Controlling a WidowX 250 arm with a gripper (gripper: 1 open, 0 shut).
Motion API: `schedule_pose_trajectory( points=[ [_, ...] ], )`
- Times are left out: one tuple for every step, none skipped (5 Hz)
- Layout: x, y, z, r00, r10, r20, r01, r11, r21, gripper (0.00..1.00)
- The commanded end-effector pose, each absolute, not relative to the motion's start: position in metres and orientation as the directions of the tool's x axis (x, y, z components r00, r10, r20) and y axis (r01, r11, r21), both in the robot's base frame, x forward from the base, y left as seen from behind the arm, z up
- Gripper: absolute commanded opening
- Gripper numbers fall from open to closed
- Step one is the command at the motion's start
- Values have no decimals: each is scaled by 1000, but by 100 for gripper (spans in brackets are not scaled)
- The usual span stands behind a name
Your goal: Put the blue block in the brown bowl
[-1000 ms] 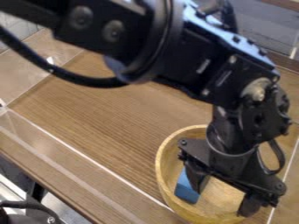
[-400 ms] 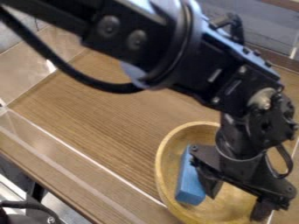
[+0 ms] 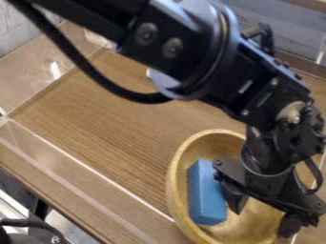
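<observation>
Lying inside the brown bowl (image 3: 181,187), the blue block (image 3: 205,189) rested on the bowl's inner floor toward its left side, with the left rim just beside it. The block's long axis ran roughly from the far side of the bowl toward the near side, tilted a little so that its near end sat slightly further right in the picture than its far end. Its broad face was turned upward and its rounded corners were visible.

The gripper (image 3: 265,202) hung over the bowl, pointing straight down, immediately to the right of the block. Its jaws stood wide apart with nothing between them; the left finger reached down beside the block's right edge, though whether it touched the block could not be told. The black arm (image 3: 192,57) swept in from the upper left and filled much of the view above the bowl.

The bowl sat on the wood-grain worktop (image 3: 102,124), near its lower right part, with a clear raised edge (image 3: 38,157) running along the worktop's near left side.
</observation>
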State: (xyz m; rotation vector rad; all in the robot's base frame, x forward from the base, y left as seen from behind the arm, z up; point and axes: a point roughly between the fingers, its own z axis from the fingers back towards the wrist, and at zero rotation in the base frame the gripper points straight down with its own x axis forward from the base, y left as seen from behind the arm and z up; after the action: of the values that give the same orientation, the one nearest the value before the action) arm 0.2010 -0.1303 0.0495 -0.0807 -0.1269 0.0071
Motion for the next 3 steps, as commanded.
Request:
schedule_pose_trajectory(
  points=[
    [207, -129, 51, 991, 27, 131, -17, 997, -80, 100],
    [207, -125, 48, 992, 30, 120, -22, 997, -69, 100],
    [210, -124, 46, 992, 34, 121, -26, 997, -68, 0]
  ],
)
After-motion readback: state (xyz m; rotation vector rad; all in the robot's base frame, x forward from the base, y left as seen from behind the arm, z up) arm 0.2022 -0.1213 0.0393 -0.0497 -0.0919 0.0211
